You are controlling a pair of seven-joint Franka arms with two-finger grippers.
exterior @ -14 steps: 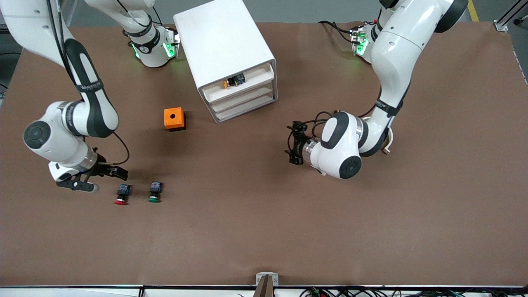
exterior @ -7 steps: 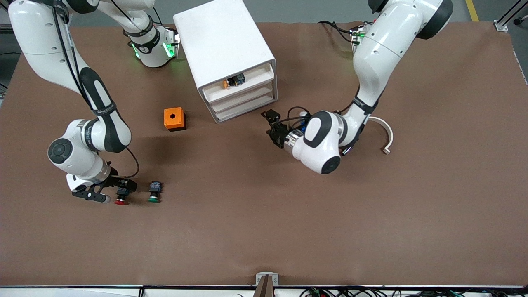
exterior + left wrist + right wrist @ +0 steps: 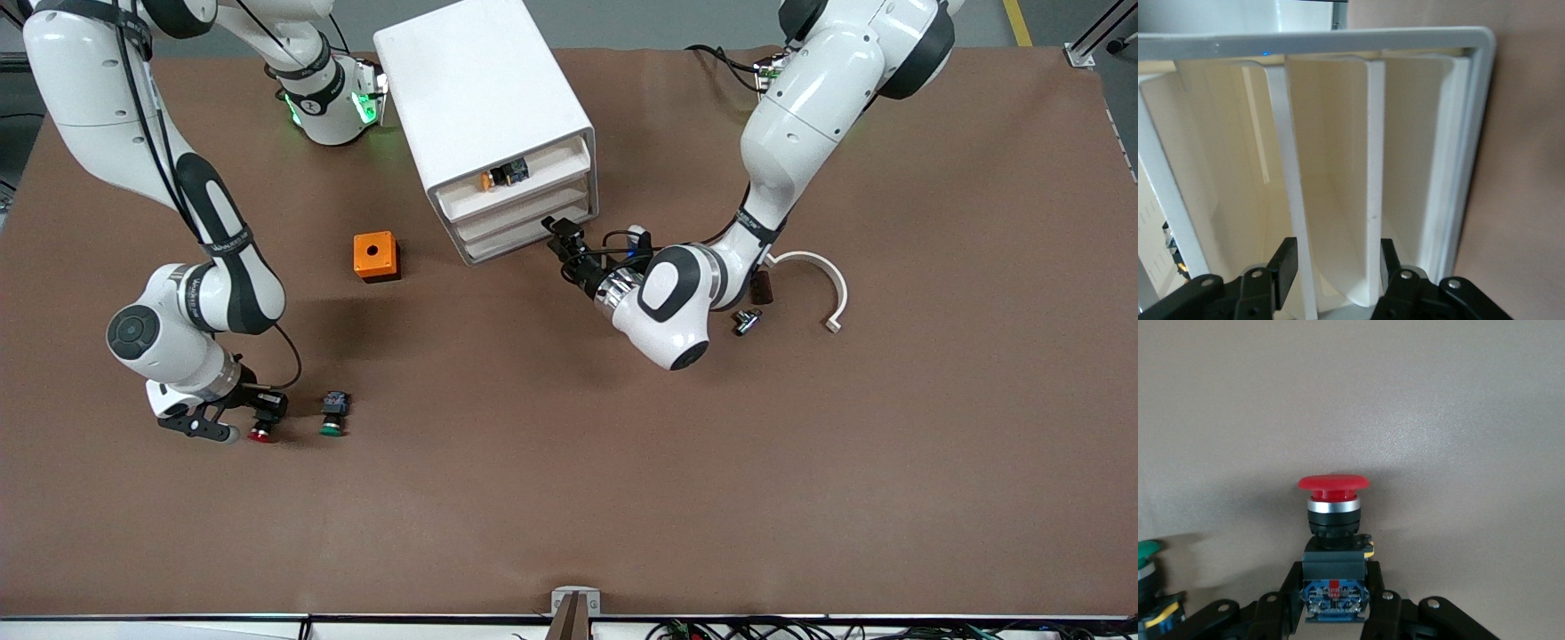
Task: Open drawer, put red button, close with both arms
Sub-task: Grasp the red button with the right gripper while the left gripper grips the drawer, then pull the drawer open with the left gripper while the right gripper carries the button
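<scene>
The red button (image 3: 260,434) lies on the table near the right arm's end, beside its green-capped twin. My right gripper (image 3: 263,411) is down on it. In the right wrist view the fingers of that gripper (image 3: 1333,583) press both sides of the blue-black body, and the red cap (image 3: 1333,483) points away from the hand. My left gripper (image 3: 556,229) is at the front of the white cabinet (image 3: 480,80). In the left wrist view the jaws (image 3: 1338,263) straddle the drawer (image 3: 1338,167), the second-highest (image 3: 520,213), one finger against each long edge of its front.
The green button (image 3: 332,427) lies a hand's width from the red one, also seen as a green cap (image 3: 1146,553). The top drawer holds an orange-capped button (image 3: 502,173). An orange box (image 3: 375,256) stands beside the cabinet. A white curved piece (image 3: 822,276) and small dark parts (image 3: 745,322) lie under the left arm.
The left arm swung in to the cabinet front and its jaws narrowed round the drawer front. The right gripper slid over the red button and closed on its body.
</scene>
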